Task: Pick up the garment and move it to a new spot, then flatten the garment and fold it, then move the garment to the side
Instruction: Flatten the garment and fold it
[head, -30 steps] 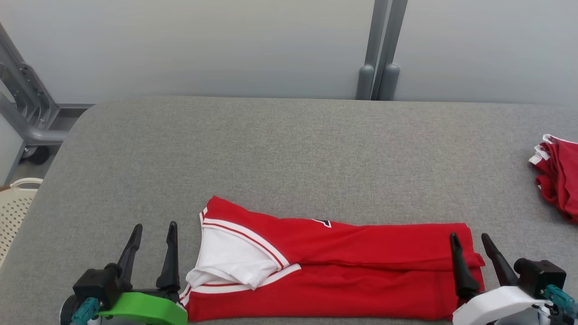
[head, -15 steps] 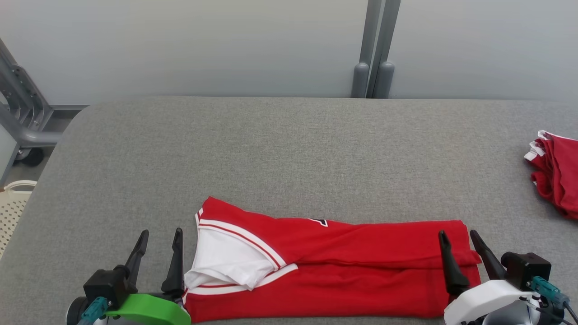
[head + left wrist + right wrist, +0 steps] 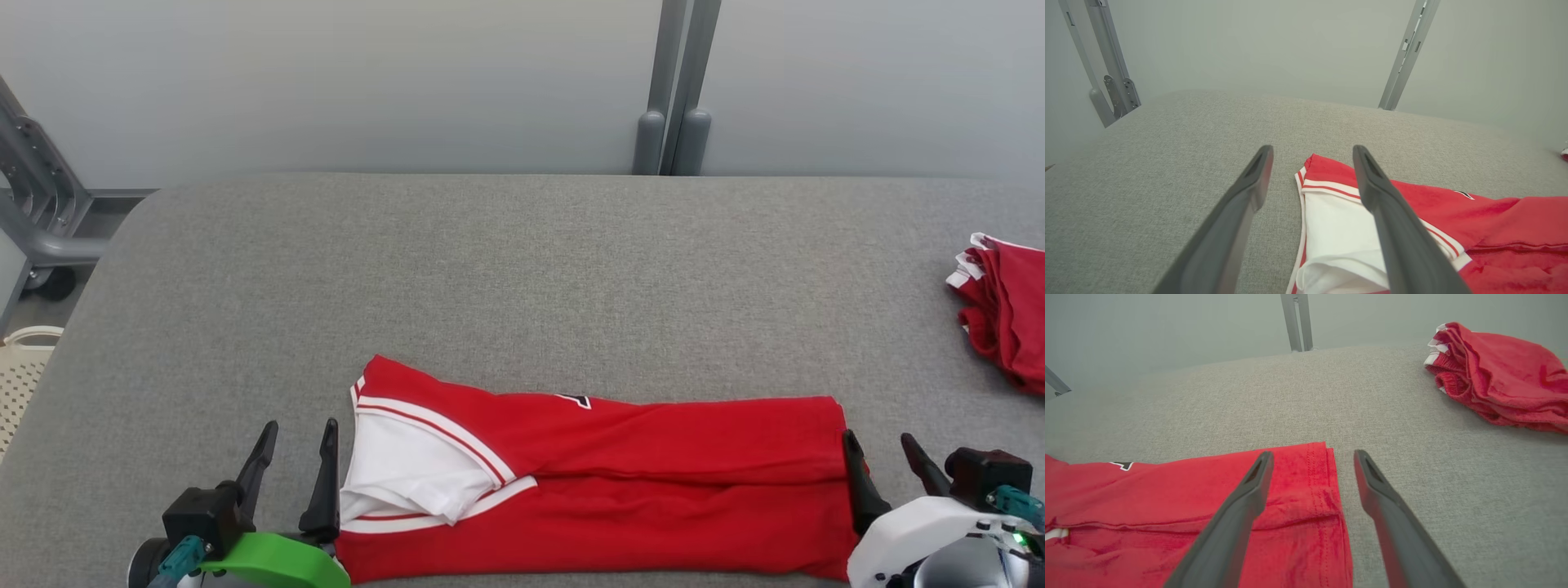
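The garment (image 3: 604,482) is a red jersey with white trim, folded into a long band along the near edge of the grey padded table (image 3: 522,278). Its white-lined neck end (image 3: 1339,228) points left and its hemmed end (image 3: 1306,490) points right. My left gripper (image 3: 298,437) is open at the neck end, just left of the cloth, with nothing between its fingers. My right gripper (image 3: 882,449) is open at the hem end; its left finger (image 3: 1241,506) lies over the red cloth and the other over bare table.
A second red garment (image 3: 1004,318) lies bunched at the table's right edge, also in the right wrist view (image 3: 1498,375). A white perforated basket (image 3: 20,367) stands off the table's left side. Grey frame posts (image 3: 673,90) rise behind the table.
My right gripper has drawn back to the right, from over the hem end to its edge. My left gripper crept slightly right toward the neck end. Both stayed open; the camera shifted a little.
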Robot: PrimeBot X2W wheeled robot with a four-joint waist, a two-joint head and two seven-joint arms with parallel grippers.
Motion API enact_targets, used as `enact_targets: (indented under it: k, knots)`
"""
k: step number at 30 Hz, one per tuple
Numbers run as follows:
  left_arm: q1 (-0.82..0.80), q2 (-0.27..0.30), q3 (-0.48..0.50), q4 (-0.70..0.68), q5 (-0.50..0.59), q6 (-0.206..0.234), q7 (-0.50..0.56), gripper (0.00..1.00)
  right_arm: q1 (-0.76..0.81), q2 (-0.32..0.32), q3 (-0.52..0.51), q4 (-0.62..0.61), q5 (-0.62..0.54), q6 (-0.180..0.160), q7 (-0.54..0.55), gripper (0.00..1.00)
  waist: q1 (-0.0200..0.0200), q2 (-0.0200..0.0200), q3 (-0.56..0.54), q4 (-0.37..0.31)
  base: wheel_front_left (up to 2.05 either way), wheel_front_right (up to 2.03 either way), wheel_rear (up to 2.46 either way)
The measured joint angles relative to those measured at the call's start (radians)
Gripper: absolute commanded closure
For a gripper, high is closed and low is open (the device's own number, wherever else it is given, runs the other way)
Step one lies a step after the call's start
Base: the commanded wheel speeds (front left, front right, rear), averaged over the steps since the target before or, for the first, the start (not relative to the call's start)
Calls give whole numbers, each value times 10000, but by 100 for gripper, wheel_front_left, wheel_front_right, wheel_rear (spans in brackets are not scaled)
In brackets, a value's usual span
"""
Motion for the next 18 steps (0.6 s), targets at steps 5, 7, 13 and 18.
enact_targets:
  k: [5, 7, 13, 18]
  knots:
    - [-1, -48, 98, -35, -2, -27, 0, 0, -150, 21, -579, 12, -443, 0, 1526, 0, 0, 0, 93, -27, 0, 0, 0]
    - [-1, -59, 119, -71, -2, -29, 0, 0, -192, 15, -656, 165, -757, 0, 2044, 0, 0, 0, 161, -32, 0, 0, 0]
    - [-43, -130, 104, -94, 38, -31, 0, 0, -603, 36, -700, 639, -1254, 0, 2280, 0, 1, 0, 411, 11, 0, 0, 0]
    - [-174, -136, 50, -29, 92, -33, 0, 0, -776, 38, -713, 1114, -1321, 0, 2360, 0, 0, 0, 578, 105, 0, 0, 0]
